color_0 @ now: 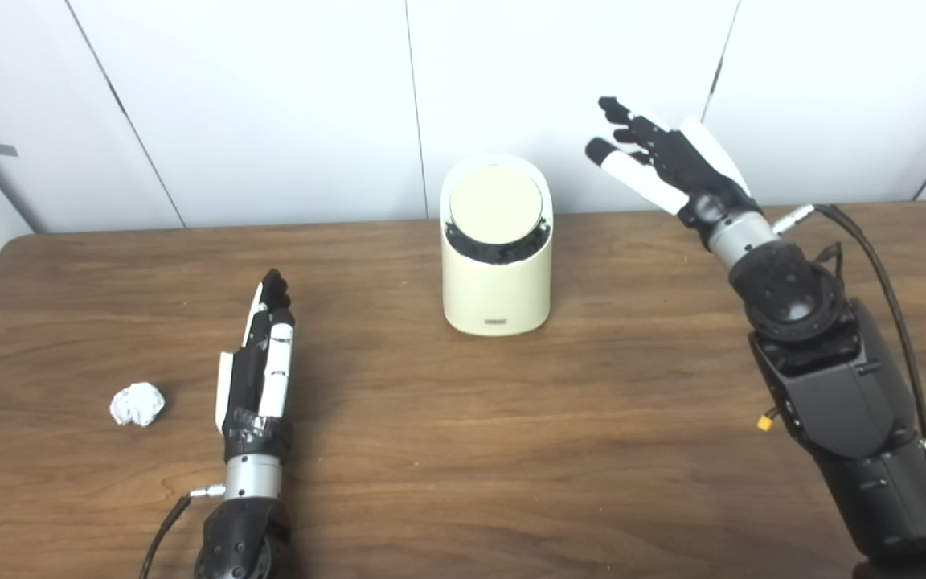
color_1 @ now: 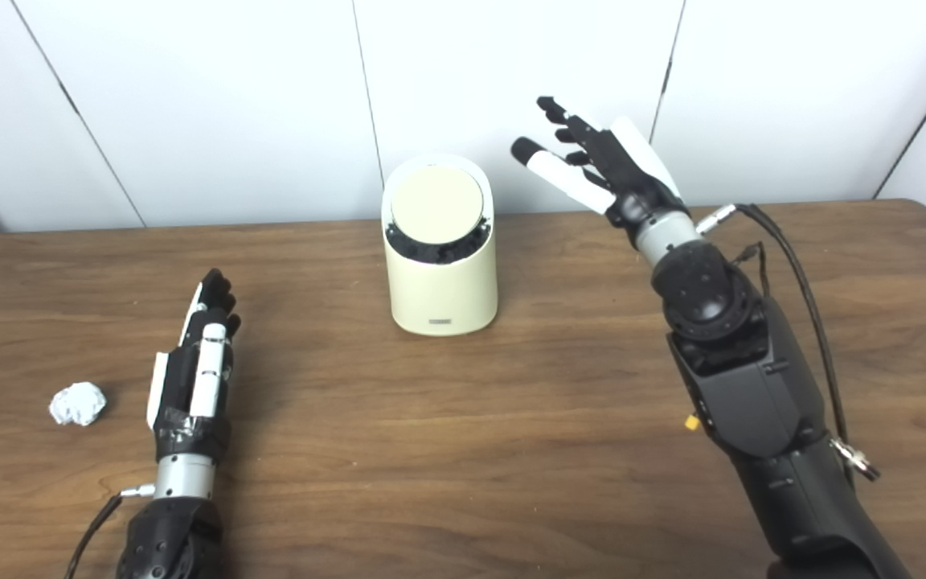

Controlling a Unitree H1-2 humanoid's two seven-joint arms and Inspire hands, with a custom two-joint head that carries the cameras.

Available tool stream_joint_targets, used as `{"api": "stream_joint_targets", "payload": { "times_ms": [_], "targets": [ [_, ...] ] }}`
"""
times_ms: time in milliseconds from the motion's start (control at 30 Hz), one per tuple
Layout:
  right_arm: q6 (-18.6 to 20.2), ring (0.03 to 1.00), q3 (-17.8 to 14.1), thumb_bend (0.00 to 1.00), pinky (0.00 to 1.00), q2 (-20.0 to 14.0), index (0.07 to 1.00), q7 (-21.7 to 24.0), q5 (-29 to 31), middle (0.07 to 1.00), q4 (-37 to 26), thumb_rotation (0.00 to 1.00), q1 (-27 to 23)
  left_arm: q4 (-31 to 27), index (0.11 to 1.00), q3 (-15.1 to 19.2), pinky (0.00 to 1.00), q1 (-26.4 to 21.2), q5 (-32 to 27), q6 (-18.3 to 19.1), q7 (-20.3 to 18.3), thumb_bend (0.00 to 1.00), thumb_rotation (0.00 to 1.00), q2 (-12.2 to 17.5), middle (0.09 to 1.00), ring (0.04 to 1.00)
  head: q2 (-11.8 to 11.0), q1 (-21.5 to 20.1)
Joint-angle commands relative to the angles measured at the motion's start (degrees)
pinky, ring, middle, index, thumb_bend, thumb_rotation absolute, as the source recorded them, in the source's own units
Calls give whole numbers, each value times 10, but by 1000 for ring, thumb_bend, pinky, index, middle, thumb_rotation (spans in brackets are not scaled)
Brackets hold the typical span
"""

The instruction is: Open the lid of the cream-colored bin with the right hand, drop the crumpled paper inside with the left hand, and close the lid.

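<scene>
At the lower left of the frame a small crumpled ball of white paper (color_0: 137, 404) lies on the brown wood-grain table (color_0: 463, 450), touching nothing. Just to its right, with a strip of bare wood between them, is the black-and-white left hand (color_0: 260, 362), whose arm comes up from the bottom edge. Its fingers (color_0: 276, 371) are stretched out straight and close together, pointing toward the back of the table. It holds nothing, is raised above the wood, and does not rest on the surface.

In the upper middle of the frame stands the cream-colored cylindrical bin (color_0: 497, 277), upright near the far edge of the table and in front of the white panelled wall (color_0: 270, 104). Its round, flat cream lid (color_0: 496, 204) sits tilted toward the camera in a slanted top, with a dark band showing below the disc; whether the lid is fully seated cannot be told. The bin is well apart from the left hand, up and to the right of it.

At the upper right the black-and-white right hand (color_0: 666, 166) is raised above the table, its fingers (color_0: 636, 171) spread apart and reaching toward the upper left, empty. It is near the bin's top but not touching it. A black cable (color_0: 881, 265) runs along its dark forearm.
</scene>
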Motion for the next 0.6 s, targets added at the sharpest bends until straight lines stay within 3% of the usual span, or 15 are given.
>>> {"api": "stream_joint_targets", "payload": {
  "times_ms": [0,300,567],
  "targets": [
    [3,899,-2,768,799,-8,927,3,-14,929,-5,889,-35,20,993,-9,1000,21,0,-5,-1,278,748,-12,988,1000,0,1],
    [-8,906,25,832,801,-8,947,24,-51,941,20,904,-65,20,992,-11,1000,23,-3,-4,-3,288,759,-12,992,1000,0,-1],
    [-16,914,37,787,805,3,964,34,-51,957,42,838,-85,17,986,-11,1000,23,-4,-1,-2,267,759,-16,991,1000,0,1]
  ]
}}
